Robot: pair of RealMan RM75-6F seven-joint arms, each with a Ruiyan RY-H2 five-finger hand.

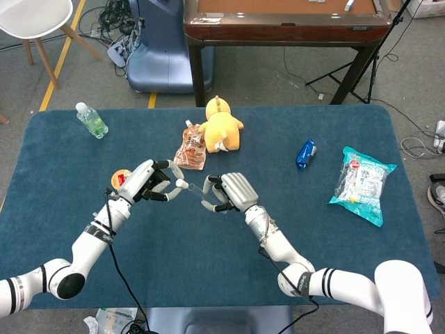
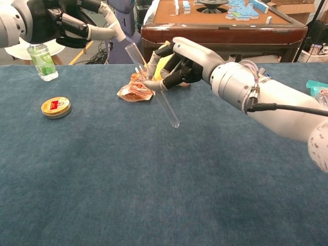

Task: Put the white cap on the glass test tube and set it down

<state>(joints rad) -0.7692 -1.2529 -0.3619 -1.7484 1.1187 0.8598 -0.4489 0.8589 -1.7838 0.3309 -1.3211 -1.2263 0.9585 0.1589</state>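
The right hand (image 2: pixel 177 61) grips the glass tube (image 2: pixel 152 85) aslant above the tabletop (image 2: pixel 154 179), open mouth toward the left hand (image 2: pixel 77 23), whose fingers (image 2: pixel 97 32) pinch the white cap (image 2: pixel 117 32) just beside that mouth, apparently to press it on.

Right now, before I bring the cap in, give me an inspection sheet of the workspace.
Surface: blue cloth table.
Job's things: glass tube tilted in the air, open end up; white cap close to that end, not on.
Clutter: green bottle, round tin, orange pouch, yellow plush toy, blue wrapper, teal packet.
Hands: left hand pinches the cap; right hand holds the tube.
Cables: black lead along each forearm.
Surroundings: wooden table, white chair, floor cables.
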